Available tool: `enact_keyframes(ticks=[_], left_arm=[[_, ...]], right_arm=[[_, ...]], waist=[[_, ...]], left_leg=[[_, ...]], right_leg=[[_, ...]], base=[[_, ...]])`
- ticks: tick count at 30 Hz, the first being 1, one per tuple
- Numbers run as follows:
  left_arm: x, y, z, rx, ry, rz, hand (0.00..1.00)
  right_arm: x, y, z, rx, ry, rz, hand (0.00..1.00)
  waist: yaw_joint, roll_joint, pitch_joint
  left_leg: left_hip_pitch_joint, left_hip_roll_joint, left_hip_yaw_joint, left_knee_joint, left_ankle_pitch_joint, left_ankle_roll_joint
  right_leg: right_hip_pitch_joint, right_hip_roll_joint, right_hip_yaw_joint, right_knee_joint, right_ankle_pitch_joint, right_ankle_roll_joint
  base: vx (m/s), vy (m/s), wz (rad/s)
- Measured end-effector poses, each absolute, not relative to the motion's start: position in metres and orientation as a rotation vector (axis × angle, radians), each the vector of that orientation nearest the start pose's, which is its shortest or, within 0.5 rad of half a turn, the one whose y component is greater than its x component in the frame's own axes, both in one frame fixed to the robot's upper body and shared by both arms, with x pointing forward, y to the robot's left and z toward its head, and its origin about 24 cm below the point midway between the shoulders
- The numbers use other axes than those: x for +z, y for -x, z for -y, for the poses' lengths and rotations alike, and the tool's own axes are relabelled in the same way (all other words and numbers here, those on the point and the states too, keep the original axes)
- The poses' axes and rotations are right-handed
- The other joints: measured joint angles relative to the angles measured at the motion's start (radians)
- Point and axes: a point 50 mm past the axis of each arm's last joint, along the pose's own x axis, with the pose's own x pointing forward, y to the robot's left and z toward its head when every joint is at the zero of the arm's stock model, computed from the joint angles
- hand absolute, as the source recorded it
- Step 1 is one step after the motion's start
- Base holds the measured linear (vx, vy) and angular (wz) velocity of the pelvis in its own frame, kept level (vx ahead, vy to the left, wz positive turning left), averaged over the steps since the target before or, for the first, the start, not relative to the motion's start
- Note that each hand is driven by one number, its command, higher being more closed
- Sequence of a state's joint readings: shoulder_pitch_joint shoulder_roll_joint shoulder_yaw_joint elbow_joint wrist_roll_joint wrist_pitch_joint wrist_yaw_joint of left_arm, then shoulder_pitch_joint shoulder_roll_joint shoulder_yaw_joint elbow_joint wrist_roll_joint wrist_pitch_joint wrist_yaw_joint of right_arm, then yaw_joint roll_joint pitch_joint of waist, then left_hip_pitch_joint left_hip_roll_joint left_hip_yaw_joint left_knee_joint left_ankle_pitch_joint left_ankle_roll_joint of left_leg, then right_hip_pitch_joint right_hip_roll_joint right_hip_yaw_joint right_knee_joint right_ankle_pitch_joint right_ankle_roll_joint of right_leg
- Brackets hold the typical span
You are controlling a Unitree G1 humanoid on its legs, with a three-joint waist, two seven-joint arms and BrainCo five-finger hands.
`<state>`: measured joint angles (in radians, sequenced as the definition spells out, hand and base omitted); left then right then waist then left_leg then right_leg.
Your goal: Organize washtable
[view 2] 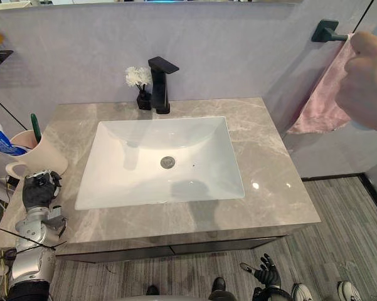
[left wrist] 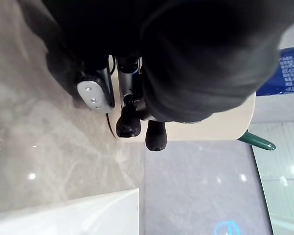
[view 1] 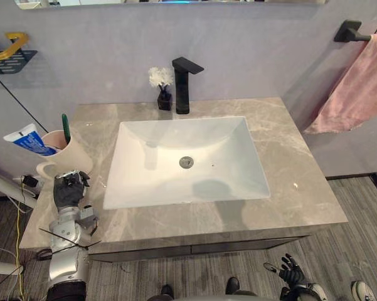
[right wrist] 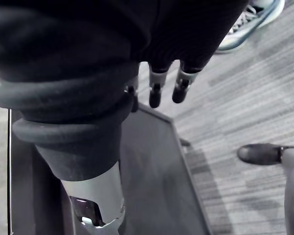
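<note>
A cream cup [view 1: 68, 154] stands at the left edge of the marble washtable [view 1: 288, 169], holding a blue and white toothpaste tube [view 1: 26, 140] and a green toothbrush [view 1: 66, 127]. My left hand [view 1: 69, 190] is just in front of the cup. In the left wrist view its dark fingertips [left wrist: 129, 126] rest relaxed against the lower wall of the cup [left wrist: 210, 122], with the thumb off to the side over the counter. My right hand [view 1: 293, 273] hangs open below the counter's front right, its fingers [right wrist: 155, 93] straight over the floor.
A white sink [view 1: 185, 160] fills the middle of the counter. Behind it stand a black faucet [view 1: 183, 84] and a small dark vase of white flowers [view 1: 163, 88]. A pink towel [view 1: 357, 88] hangs on the right wall. A person's hand [view 2: 370, 78] shows at the upper right, and shoes [view 1: 362, 291] stand on the floor.
</note>
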<state>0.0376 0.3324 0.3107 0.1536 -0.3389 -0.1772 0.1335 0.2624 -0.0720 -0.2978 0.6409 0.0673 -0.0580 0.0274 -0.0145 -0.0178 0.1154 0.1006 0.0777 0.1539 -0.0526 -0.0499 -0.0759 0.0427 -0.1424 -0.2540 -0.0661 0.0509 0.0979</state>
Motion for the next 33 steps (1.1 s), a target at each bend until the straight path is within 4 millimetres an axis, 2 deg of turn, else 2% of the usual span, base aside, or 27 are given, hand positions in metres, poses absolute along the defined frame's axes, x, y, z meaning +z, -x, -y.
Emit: enact_keyframes(ticks=[5,10,15,23,27,33], left_arm=[[0.059,-0.230,-0.303,0.479,-0.012,0.113,1.00],[0.061,-0.231,-0.307,0.479,-0.036,0.112,1.00],[0.062,-0.233,-0.306,0.477,-0.045,0.117,1.00],[0.071,-0.238,-0.287,0.426,-0.009,0.174,1.00],[0.072,-0.230,-0.277,0.408,0.015,0.195,1.00],[0.055,-0.210,-0.273,0.404,0.050,0.137,1.00]], right_arm=[[-0.122,-0.100,0.242,-0.390,-0.065,-0.798,0.00],[-0.117,-0.104,0.245,-0.388,-0.052,-0.775,0.00],[-0.117,-0.104,0.246,-0.387,-0.048,-0.775,0.00],[-0.117,-0.103,0.245,-0.378,-0.031,-0.780,0.00],[-0.118,-0.101,0.245,-0.379,-0.032,-0.785,0.00],[-0.118,-0.101,0.244,-0.356,-0.031,-0.788,0.00]], waist=[[-0.001,0.002,0.001],[-0.016,0.003,0.002],[-0.014,0.005,0.004],[-0.018,0.008,0.006],[-0.022,0.009,0.007],[-0.012,0.014,0.009]], left_leg=[[-0.002,0.007,0.013,0.000,-0.003,-0.002],[-0.003,0.009,0.021,0.006,-0.010,-0.002],[-0.010,0.009,0.039,0.038,-0.033,0.000],[-0.019,0.010,0.036,0.041,-0.033,0.000],[-0.017,0.008,0.022,0.046,-0.033,0.000],[-0.013,0.009,0.001,0.054,-0.032,0.000]], right_leg=[[-0.010,0.003,0.011,0.001,0.001,0.000],[-0.014,0.002,0.017,0.002,0.001,0.000],[-0.021,0.000,0.038,0.007,0.001,0.001],[-0.028,-0.005,0.034,0.009,0.002,0.002],[-0.014,-0.010,0.017,0.008,0.002,0.003],[0.006,-0.011,-0.004,0.006,0.001,0.003]], base=[[0.00,-0.006,-0.09],[0.00,0.000,-0.05],[-0.01,0.010,-0.12],[0.00,0.000,0.00],[-0.01,0.004,0.11],[-0.04,-0.006,0.10]])
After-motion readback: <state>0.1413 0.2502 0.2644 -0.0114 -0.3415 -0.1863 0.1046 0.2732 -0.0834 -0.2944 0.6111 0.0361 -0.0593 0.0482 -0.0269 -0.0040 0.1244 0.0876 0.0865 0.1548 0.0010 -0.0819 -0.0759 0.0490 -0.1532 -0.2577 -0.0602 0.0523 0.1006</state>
